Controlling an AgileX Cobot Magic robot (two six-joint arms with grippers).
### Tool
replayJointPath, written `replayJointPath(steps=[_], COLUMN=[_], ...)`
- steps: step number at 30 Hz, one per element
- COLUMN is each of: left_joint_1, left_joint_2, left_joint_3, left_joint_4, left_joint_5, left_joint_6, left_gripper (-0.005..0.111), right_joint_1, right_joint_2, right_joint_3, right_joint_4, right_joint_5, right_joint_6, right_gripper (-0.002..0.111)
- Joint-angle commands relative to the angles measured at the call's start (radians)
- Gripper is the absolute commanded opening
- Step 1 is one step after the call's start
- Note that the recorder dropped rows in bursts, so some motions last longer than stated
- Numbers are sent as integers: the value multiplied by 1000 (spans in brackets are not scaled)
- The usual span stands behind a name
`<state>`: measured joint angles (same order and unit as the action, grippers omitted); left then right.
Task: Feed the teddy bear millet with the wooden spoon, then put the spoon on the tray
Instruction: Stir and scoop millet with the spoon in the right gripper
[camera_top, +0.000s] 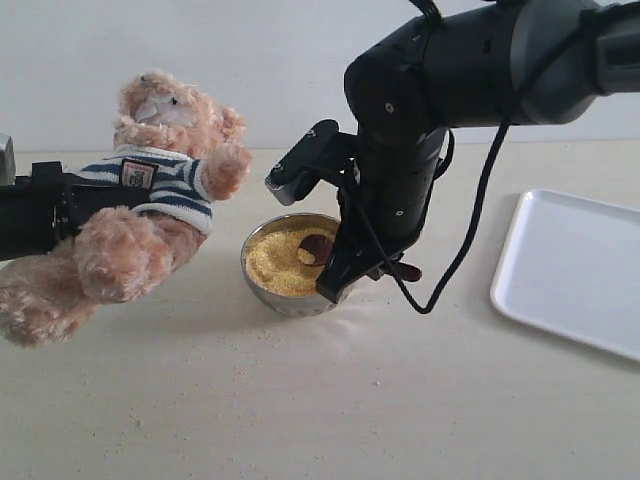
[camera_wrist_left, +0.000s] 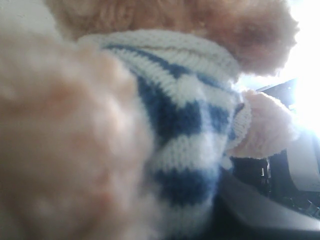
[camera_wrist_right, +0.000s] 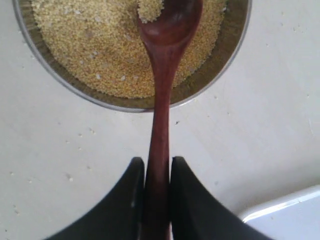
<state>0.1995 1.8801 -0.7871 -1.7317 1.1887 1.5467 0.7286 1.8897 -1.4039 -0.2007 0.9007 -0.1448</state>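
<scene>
Scooping is in hand. The right end effector (camera_wrist_right: 157, 167) pinches the spoon (camera_wrist_right: 162, 75) handle, its tip holding a few grains over the millet (camera_wrist_right: 90, 50). The left end effector (camera_top: 80, 200) grips the bear (camera_top: 160, 180) beside the bowl (camera_top: 262, 285). Next the spoon probably needs a level lift to the muzzle.

You are looking at a pale, matte beige table (camera_top: 330, 400) that fills the lower part of the exterior view. Near its middle sits a small round shiny metal bowl (camera_top: 290, 300) heaped with yellow millet (camera_top: 272, 265). Well apart from it, on the right side of that view, lies the flat white tray (camera_top: 570, 270) with its low rim, partly cut off by the picture's edge. Look closely and you find loose grains (camera_wrist_right: 92, 131) speckling the bare tabletop around the bowl.
</scene>
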Motion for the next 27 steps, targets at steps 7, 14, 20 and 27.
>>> replayJointPath(steps=[7, 14, 20, 27], left_joint_1=[0, 0, 0, 0], left_joint_2=[-1, -1, -1, -1], left_joint_3=[-5, -5, -5, -5], left_joint_4=[-13, -13, -13, -13], left_joint_5=[32, 32, 32, 32], left_joint_6=[16, 16, 21, 24], left_gripper=[5, 5, 5, 5], right_joint_1=[0, 0, 0, 9], right_joint_2=[-17, -22, -31, -44], right_joint_3=[-4, -4, -4, -4], right_joint_4=[-14, -31, -33, -31], right_joint_5=[-13, -13, 11, 63], right_joint_6=[41, 93, 84, 107], right_gripper=[0, 0, 0, 0])
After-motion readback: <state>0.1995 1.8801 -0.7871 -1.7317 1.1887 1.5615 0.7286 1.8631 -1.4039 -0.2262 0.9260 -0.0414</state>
